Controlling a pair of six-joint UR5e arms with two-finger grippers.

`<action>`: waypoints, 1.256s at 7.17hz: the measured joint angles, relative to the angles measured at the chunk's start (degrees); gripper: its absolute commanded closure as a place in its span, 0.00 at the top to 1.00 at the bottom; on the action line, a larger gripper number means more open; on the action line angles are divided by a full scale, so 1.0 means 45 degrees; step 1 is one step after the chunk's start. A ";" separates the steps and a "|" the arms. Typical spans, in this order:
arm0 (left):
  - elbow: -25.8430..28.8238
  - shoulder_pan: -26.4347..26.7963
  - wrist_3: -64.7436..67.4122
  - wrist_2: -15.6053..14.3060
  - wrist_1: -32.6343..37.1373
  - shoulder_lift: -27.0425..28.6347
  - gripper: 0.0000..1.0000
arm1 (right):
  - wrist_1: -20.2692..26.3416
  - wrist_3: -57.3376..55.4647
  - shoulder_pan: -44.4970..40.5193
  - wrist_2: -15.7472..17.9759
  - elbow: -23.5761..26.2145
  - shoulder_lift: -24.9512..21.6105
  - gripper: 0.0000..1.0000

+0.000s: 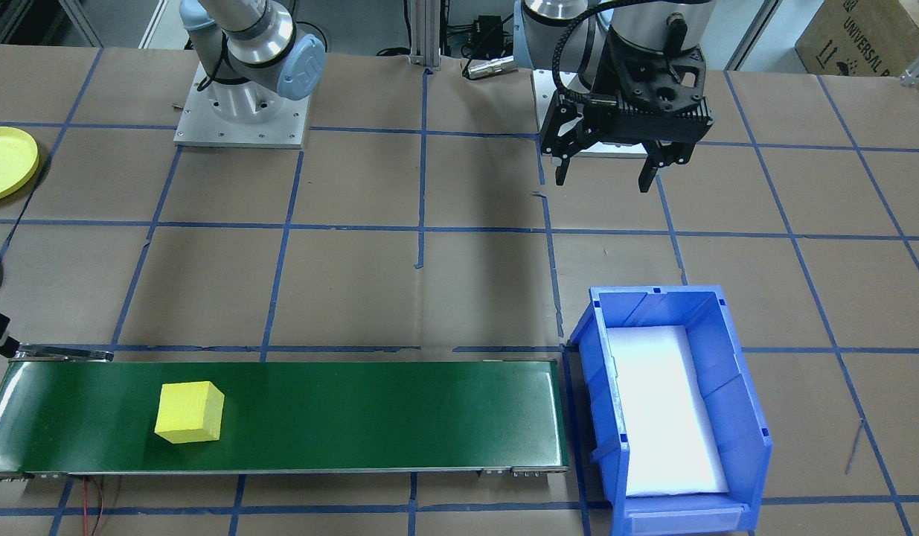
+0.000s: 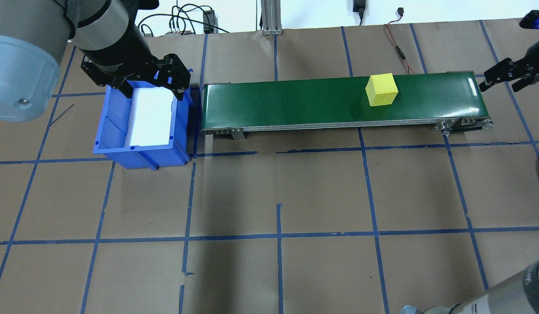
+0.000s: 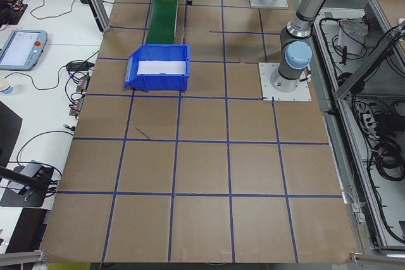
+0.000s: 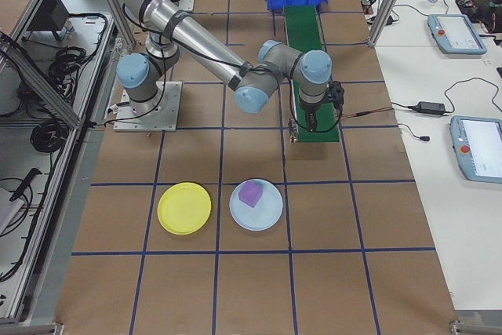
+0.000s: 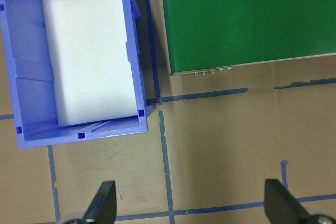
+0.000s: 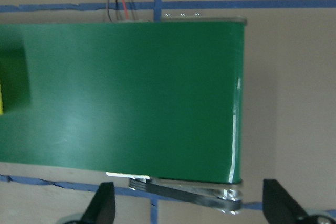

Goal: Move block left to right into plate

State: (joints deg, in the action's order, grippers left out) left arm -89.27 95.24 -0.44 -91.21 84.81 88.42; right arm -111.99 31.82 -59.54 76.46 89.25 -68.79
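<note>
**Overhead exterior: yellow block rides the belt toward our right claw**

Overhead exterior shows the yellow block sitting square on the green conveyor belt, nearer the belt's middle than its right end and touching nothing else. Our right claw hangs just beyond that end of the belt, released, its fingers spread wide and holding nothing. Our left claw hovers near the blue bin at the far end, also released and empty; we judge it has no part in the grasp ahead.

The step in hand, as we read it, is the pick. To do it well we keep the right claw spread, line its fingers up with two flat opposite faces of the block, and come down only once the block lies between them, so that we clamp faces and not a corner. The block looks rigid and light, so a modest squeeze should serve.

From the exterior right view, two plates lie on the desk: a yellow plate and a pale plate already carrying a purple block. The matching yellow plate seems the likely goal.
</note>
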 measured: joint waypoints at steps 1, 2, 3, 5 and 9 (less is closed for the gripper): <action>-0.0001 -0.0001 0.0000 -0.0003 0.0000 0.0000 1.00 | 0.0006 -0.0782 -0.0490 -0.0633 -0.0102 0.0114 1.00; 0.0001 -0.0001 -0.0004 -0.0009 0.0000 0.0000 1.00 | -0.0049 -0.1470 -0.0932 -0.1022 -0.0159 0.0239 1.00; -0.0001 -0.0002 -0.0012 -0.0022 0.0000 0.0000 1.00 | -0.0177 -0.1972 -0.1248 -0.1398 -0.0236 0.0384 1.00; -0.0004 -0.0009 -0.0023 -0.0045 0.0000 -0.0001 1.00 | -0.0525 -0.2561 -0.1471 -0.2014 -0.0492 0.0668 1.00; 0.0005 0.0029 -0.0086 -0.0018 0.0026 -0.0013 1.00 | -0.0733 -0.2849 -0.1548 -0.2173 -0.0198 0.0865 1.00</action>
State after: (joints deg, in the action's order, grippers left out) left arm -89.24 95.37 -0.83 -91.29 84.93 88.36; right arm -115.29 19.00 -66.50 66.69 88.36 -64.90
